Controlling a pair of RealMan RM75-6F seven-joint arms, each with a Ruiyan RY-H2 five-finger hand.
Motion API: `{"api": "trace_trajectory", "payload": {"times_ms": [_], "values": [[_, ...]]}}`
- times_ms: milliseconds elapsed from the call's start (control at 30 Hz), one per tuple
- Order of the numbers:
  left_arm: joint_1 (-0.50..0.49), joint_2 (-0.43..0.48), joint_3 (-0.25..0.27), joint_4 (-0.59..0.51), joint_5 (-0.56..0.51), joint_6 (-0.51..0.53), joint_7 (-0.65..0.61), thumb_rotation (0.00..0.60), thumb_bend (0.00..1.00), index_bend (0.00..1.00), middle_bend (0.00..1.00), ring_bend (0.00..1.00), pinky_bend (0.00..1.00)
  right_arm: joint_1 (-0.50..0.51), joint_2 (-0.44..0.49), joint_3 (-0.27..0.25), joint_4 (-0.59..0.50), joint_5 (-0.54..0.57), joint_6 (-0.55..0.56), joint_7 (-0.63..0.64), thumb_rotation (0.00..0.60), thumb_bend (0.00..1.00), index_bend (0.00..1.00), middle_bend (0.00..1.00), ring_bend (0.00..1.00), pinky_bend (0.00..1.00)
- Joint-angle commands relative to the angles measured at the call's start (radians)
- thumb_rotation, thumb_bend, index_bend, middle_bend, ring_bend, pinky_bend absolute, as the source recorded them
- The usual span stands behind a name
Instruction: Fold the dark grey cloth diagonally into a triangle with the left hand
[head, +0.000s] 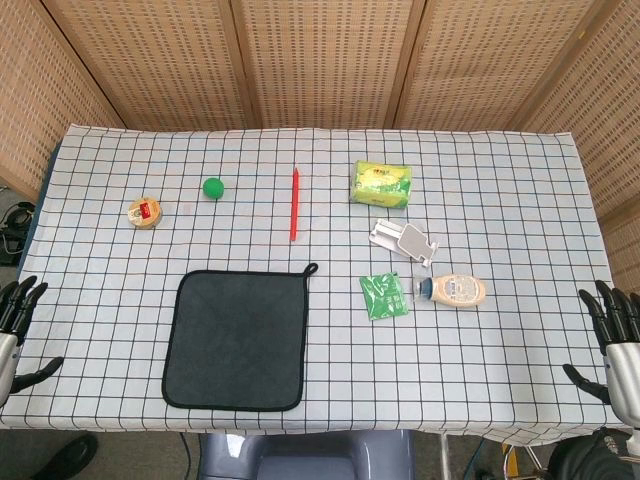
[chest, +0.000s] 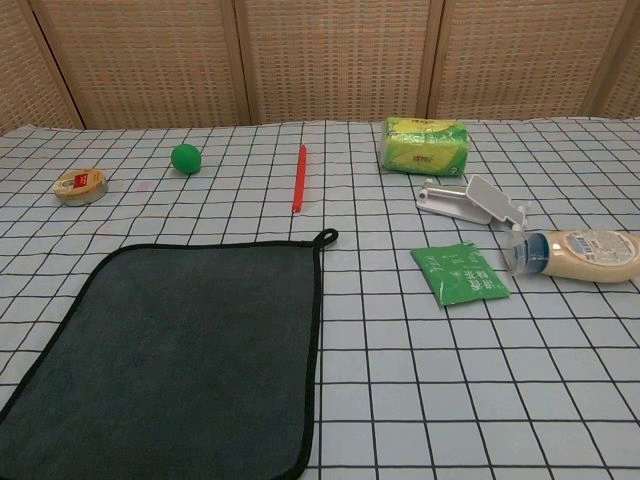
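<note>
Left hand: at the near left table edge in the head view, fingers spread apart, holding nothing, well apart from the cloth; outside the chest view.
Right hand: at the near right edge, fingers apart and empty.
Dark grey cloth: flat and unfolded on the near-left part of the checked tablecloth, black-trimmed, hanging loop at its far right corner.
Green sachet: right of the cloth, flat, just beside the bottle's cap end.
Bottle: lying on its side, pale orange body, clear cap toward the sachet.
White clip-like item: just beyond the bottle, partly raised; kind unclear.
Red pen: beyond the cloth's loop, lying lengthwise, near to far.
Round tin: far left, beyond the cloth, red label on top.
Green ball: between tin and pen, slightly farther back.
Green-yellow packet: farthest on the right side, beyond the clip-like item.
Backdrop: woven screen panels behind the table.
</note>
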Motion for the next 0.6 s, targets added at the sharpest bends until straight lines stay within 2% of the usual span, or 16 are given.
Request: {"api": "trace_trajectory", "payload": {"times_ms": [33,267,400,500,600], "values": [[0.000,-0.001,0.000,0.001,-0.002,-0.003,0.001,0.600,0.00,0.00,0.00,0.00,0.00,0.000,0.001,0.000,-0.001,0.001,-0.001,0.002,0.600,0.00,0.00,0.00,0.00,0.00],[-0.008,-0.005,0.002,0.007,-0.016,-0.032,-0.007,0.600,0.00,0.00,0.00,0.00,0.00,0.002,0.002,-0.002,-0.002,-0.001,-0.006,0.004,0.600,0.00,0.00,0.00,0.00,0.00],[-0.035,-0.016,-0.002,0.015,-0.032,-0.086,-0.026,0.600,0.00,0.00,0.00,0.00,0.00,0.001,0.004,0.000,-0.006,0.001,-0.002,0.009,0.600,0.00,0.00,0.00,0.00,0.00],[-0.085,-0.030,-0.015,0.020,-0.050,-0.165,-0.051,0.600,0.00,0.01,0.00,0.00,0.00,0.000,0.005,0.002,-0.007,0.002,0.000,0.009,0.600,0.00,0.00,0.00,0.00,0.00],[-0.166,-0.046,-0.045,0.023,-0.069,-0.277,-0.063,0.600,0.00,0.08,0.00,0.00,0.00,0.001,0.004,0.004,-0.007,0.008,-0.003,0.008,0.600,0.00,0.00,0.00,0.00,0.00]]}}
